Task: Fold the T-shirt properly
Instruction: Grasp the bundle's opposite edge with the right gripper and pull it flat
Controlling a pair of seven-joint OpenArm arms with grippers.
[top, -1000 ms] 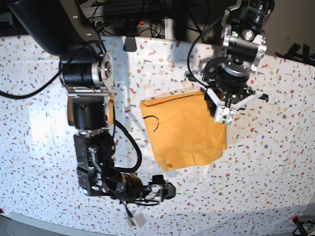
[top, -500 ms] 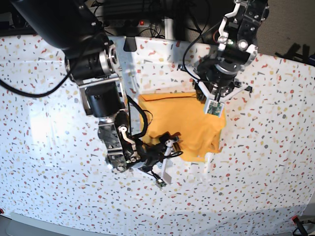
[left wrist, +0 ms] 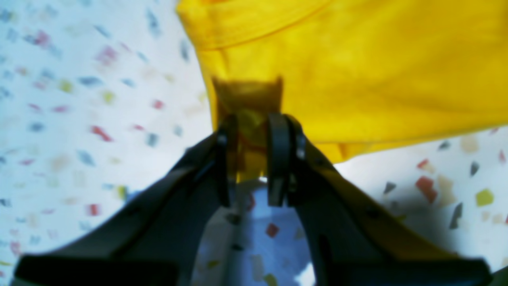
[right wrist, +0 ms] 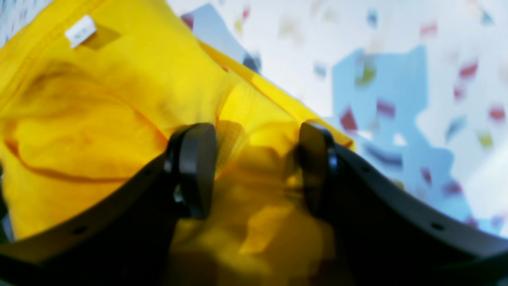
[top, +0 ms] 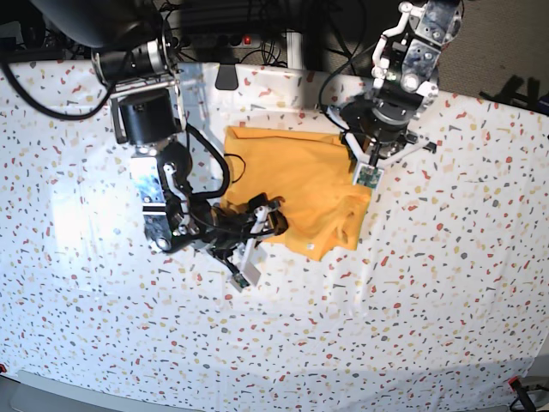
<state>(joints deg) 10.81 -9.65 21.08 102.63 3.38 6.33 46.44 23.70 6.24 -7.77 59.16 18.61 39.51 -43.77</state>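
The mustard yellow T-shirt [top: 300,184] hangs folded and rumpled from my grippers above the speckled white cloth [top: 446,283] at the middle back. My left gripper [top: 364,169] is at its right edge. In the left wrist view, that gripper [left wrist: 250,159] is shut on a pinch of the shirt's hem [left wrist: 248,119]. My right gripper [top: 266,221] is at the shirt's lower left edge. In the right wrist view, its jaws [right wrist: 254,167] stand partly apart, with bunched yellow fabric [right wrist: 258,159] filling the gap. A white neck label [right wrist: 80,31] shows.
The speckled cloth covers the whole table. Cables and a power strip [top: 232,39] lie behind the table's back edge. The right arm's black links [top: 159,180] stand left of the shirt.
The right gripper has moved down and left with the shirt's lower edge. The left gripper has moved down. The whole shirt has shifted down and left and looks more bunched.
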